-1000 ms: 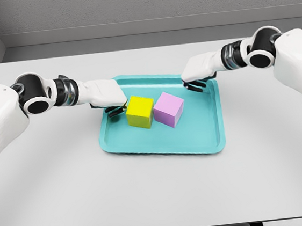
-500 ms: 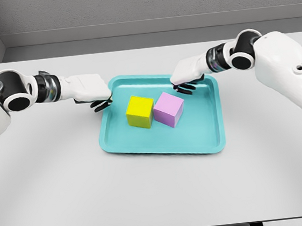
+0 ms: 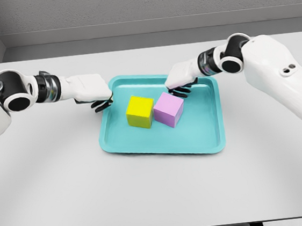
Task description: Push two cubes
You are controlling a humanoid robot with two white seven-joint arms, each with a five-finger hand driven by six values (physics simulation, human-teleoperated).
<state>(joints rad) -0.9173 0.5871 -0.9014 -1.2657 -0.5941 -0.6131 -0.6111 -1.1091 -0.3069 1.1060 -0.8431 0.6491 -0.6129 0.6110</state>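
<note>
Our left hand (image 3: 92,91) hovers just outside the teal tray's (image 3: 208,139) left edge, fingers curled, holding nothing. The yellow cube (image 3: 140,111) and pink cube (image 3: 169,109) touch mid-tray. Our right hand (image 3: 181,80), fingers curled and empty, nears the pink cube; pushing it comes next.

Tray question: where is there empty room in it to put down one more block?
The teal tray is bare along its near edge and right side. It's crowded in the middle, where the yellow cube and pink cube touch, with the right hand close behind.
</note>
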